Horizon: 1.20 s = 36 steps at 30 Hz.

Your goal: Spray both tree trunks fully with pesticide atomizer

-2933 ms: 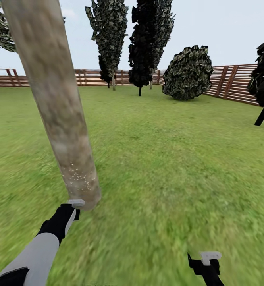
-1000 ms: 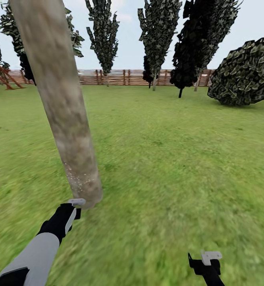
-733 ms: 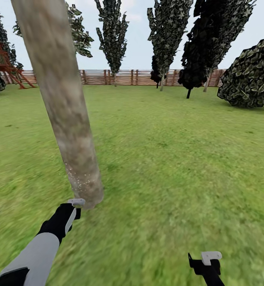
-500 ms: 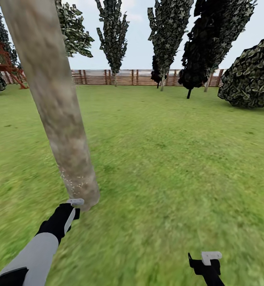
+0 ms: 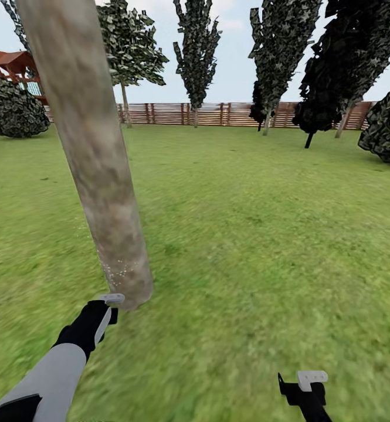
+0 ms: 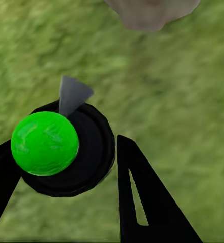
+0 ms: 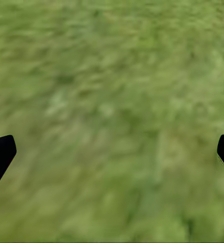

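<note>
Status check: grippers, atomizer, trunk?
Left gripper shut on atomizer, nozzle toward tree trunk. Right gripper open over grass. Spray specks low on trunk only. Nothing in the way.

A: Left arm status?

B: The left arm [image 5: 48,375] extends forward in the head view, grey forearm leading into a black wrist. The left gripper [image 6: 66,172] sits just short of the tree trunk [image 5: 95,158] base, its two black fingers [image 6: 142,202] closed around the pesticide atomizer [image 6: 56,147].

A: Right arm?

B: The right gripper [image 7: 112,152] is well apart from the trunk, on its right side, pointing down. Its fingertips [image 7: 0,154] are spread wide with nothing between them.
</note>
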Tool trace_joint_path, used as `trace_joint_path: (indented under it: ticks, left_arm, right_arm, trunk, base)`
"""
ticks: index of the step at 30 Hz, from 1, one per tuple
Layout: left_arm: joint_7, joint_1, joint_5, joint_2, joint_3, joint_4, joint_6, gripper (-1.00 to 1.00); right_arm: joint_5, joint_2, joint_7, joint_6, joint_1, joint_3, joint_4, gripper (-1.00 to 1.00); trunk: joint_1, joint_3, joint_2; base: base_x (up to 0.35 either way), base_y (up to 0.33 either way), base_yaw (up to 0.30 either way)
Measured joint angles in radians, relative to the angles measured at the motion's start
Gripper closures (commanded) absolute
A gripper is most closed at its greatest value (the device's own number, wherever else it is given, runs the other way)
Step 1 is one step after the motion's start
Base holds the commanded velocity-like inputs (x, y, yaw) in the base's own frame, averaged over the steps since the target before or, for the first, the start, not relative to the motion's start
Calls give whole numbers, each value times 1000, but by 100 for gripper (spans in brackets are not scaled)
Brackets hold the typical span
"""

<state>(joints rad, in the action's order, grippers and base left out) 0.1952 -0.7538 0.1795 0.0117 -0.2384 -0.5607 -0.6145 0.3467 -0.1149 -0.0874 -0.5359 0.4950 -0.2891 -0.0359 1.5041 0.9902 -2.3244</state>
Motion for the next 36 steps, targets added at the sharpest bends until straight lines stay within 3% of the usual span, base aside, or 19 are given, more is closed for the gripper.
trace_joint_path:
  ticks: [10, 22, 31, 36]
  left_arm:
    - [-6, 0, 0, -4, 4, 8, -8, 100]
    - [-8, -6, 1, -12, 6, 4, -19, 100]
    - [-21, -21, -6, 9, 9, -9, -23, 100]
    - [-23, -122, -1, 9, 13, -5, -38, 100]
  right_arm:
    - [0, 0, 0, 0, 0, 0, 0, -100]
    - [0, 0, 0, 0, 0, 0, -1, -100]
    - [0, -2, 0, 0, 0, 0, -1, -100]
    - [0, -3, 0, 0, 0, 0, 1, -100]
  trunk:
    - [0, 0, 0]
    - [0, 0, 0]
    - [0, 0, 0]
    - [0, 0, 0]
  base:
    - [11, -273, 272]
    - [115, -261, 99]
    - [10, -19, 121]
    - [0, 0, 2]
